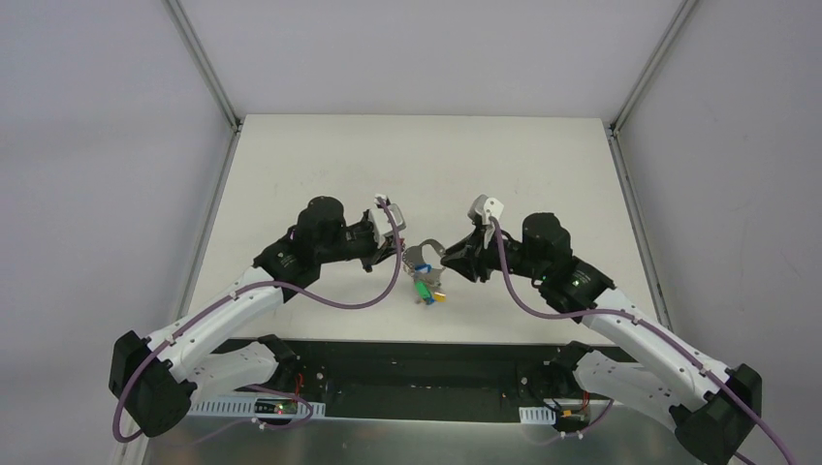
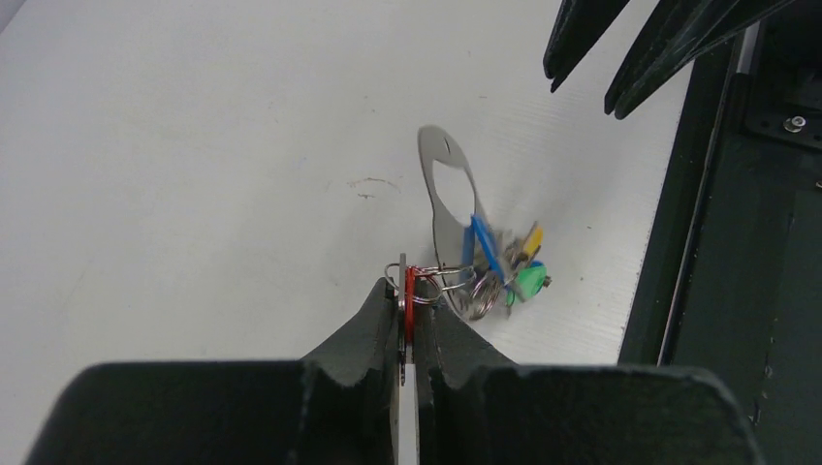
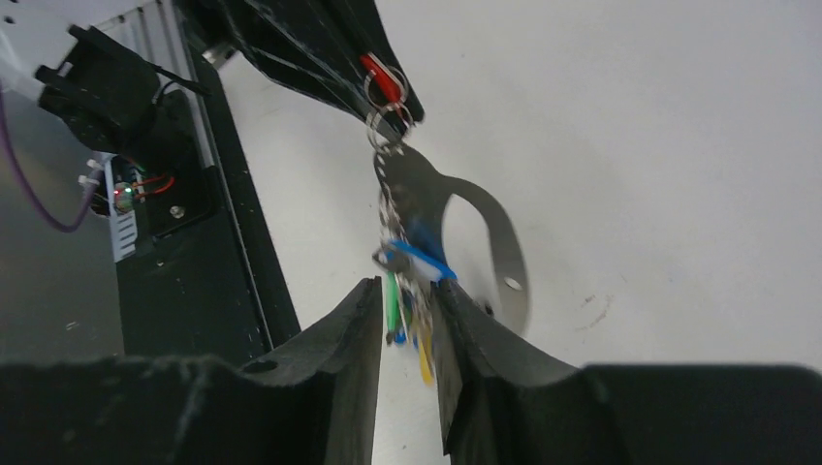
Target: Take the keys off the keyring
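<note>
My left gripper [image 2: 412, 287] is shut on a red key [image 2: 409, 302] joined by small wire rings to the keyring [image 2: 448, 194], a large oval grey metal loop held above the table. Blue [image 2: 482, 247], green [image 2: 529, 281] and yellow [image 2: 531, 239] keys dangle from it, blurred. In the top view the keyring [image 1: 423, 256] hangs between the left gripper [image 1: 395, 254] and the right gripper [image 1: 448, 260]. My right gripper [image 3: 405, 293] is open, its tips apart with nothing between them, short of the hanging keys. The red key [image 3: 383, 77] shows beyond.
The white table [image 1: 426, 155] stretches behind the arms. A black strip with rails and electronics [image 1: 407, 373] runs along its near edge, close to the keys. Grey walls stand left and right.
</note>
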Tool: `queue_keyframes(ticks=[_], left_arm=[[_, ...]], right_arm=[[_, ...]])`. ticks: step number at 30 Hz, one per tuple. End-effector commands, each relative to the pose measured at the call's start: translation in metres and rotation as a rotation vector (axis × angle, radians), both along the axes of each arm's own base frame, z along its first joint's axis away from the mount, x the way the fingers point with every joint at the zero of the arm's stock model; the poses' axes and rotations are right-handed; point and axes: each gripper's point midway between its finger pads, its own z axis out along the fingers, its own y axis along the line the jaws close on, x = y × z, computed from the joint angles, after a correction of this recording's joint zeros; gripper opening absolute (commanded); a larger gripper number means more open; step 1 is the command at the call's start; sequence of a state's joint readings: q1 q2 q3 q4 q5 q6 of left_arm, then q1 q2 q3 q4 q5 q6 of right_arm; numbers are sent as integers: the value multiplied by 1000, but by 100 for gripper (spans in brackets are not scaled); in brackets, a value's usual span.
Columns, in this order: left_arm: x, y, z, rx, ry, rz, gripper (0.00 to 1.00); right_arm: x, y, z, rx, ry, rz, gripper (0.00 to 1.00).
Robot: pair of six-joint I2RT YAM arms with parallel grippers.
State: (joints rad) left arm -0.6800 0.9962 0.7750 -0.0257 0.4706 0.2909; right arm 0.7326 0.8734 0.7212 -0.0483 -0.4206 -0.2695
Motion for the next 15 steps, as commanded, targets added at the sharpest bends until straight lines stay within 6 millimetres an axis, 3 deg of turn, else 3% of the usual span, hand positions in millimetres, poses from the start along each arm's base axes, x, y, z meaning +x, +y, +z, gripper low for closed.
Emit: queue_keyframes(ticks=[1,10,15], left_arm=[[-3,-12,29,-58,-1,-43,0],[-12,-16,27,-51,11,-107,0],[-13,-16,28,-55,20,-108,0]], right_arm=[[-12,28,37,146,-116,194,30],[-6,47,37,133,-197,279,29],[-12,51,33,99,-226,370,27]])
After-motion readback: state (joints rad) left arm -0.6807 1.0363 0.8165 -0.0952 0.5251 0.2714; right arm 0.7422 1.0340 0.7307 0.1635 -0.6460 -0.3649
